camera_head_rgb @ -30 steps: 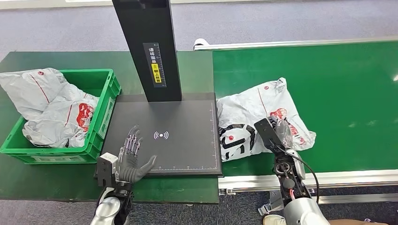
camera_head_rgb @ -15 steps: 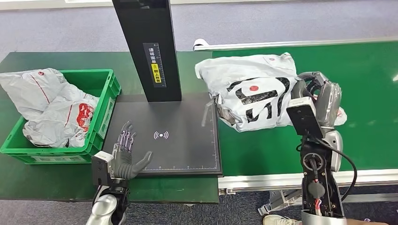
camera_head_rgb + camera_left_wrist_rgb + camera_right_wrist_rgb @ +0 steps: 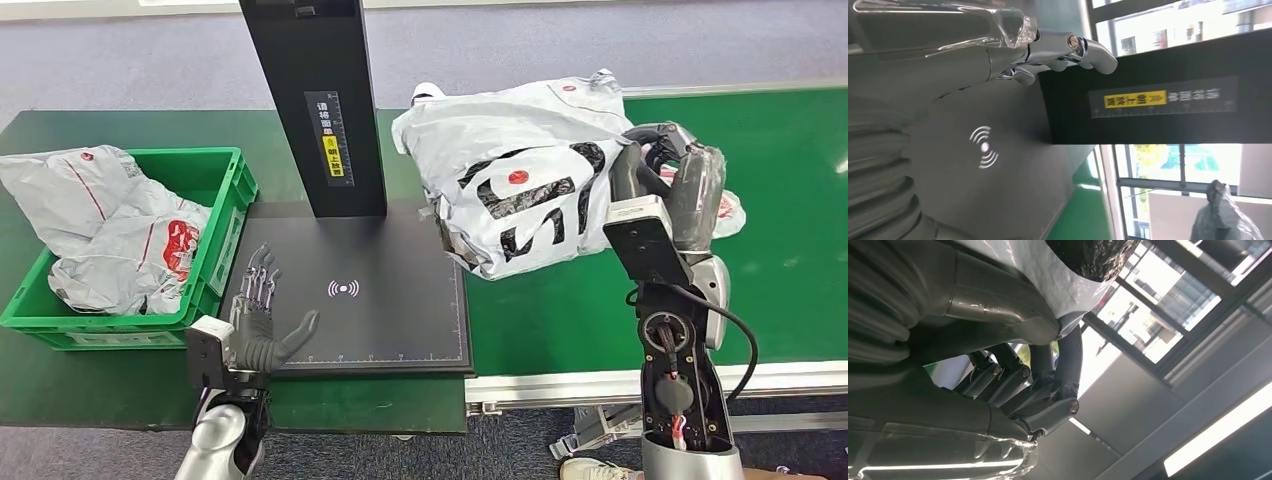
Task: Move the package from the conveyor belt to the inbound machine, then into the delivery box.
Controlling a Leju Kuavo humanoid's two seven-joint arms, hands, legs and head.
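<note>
A crumpled grey package [image 3: 520, 190] with black lettering and a red dot hangs above the green conveyor belt [image 3: 700, 290], beside the black inbound machine [image 3: 350, 290].

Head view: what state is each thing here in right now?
Package: lifted off the belt, held by the right hand.
Right hand: gripping the package's edge.
Left hand: holding nothing, fingers spread, over the scanner pad's near corner.
Scanner pad: nothing lying on it.
Green crate: holds grey bags, piled above its rim.
Conveyor belt: bare where visible.
</note>
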